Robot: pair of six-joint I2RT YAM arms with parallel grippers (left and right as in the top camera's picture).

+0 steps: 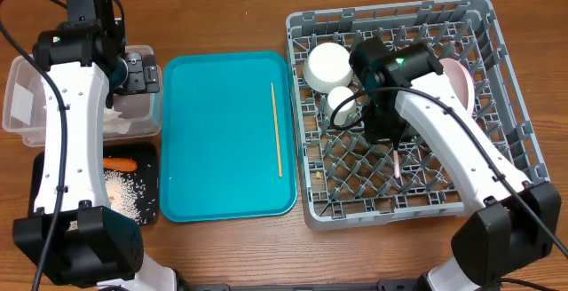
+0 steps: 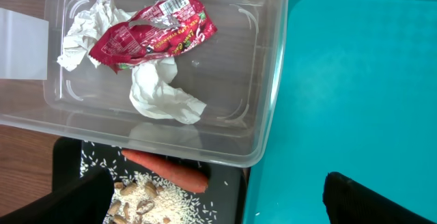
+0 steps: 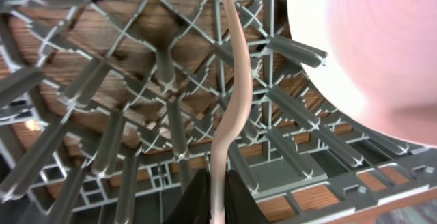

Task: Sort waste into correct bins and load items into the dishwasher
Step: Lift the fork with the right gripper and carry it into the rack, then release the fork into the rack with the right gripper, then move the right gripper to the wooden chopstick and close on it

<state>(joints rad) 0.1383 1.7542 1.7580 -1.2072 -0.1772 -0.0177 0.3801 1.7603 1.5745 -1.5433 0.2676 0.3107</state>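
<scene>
Fork [image 3: 229, 101] placement in rack [image 1: 401, 216]

We find it pinched in our right claw [image 3: 217, 197], reaching over the lattice, plate [image 3: 369, 53] just beside. We judge: lower straight between pegs [image 3: 167, 67], release only once seated. Pegs crowd every side; clear room lies upward. Left claw [image 2: 218, 197] gapes empty near the tub [image 2: 270, 94].

Hidden parts
Right arm [image 1: 444, 127] covers most of the pink plate [image 1: 461, 78]; left arm [image 1: 67, 122] overlaps the clear tub [image 1: 22, 105].

No legible text — red snack wrapper [image 2: 153, 29] carries white print, too blurred to read.
</scene>
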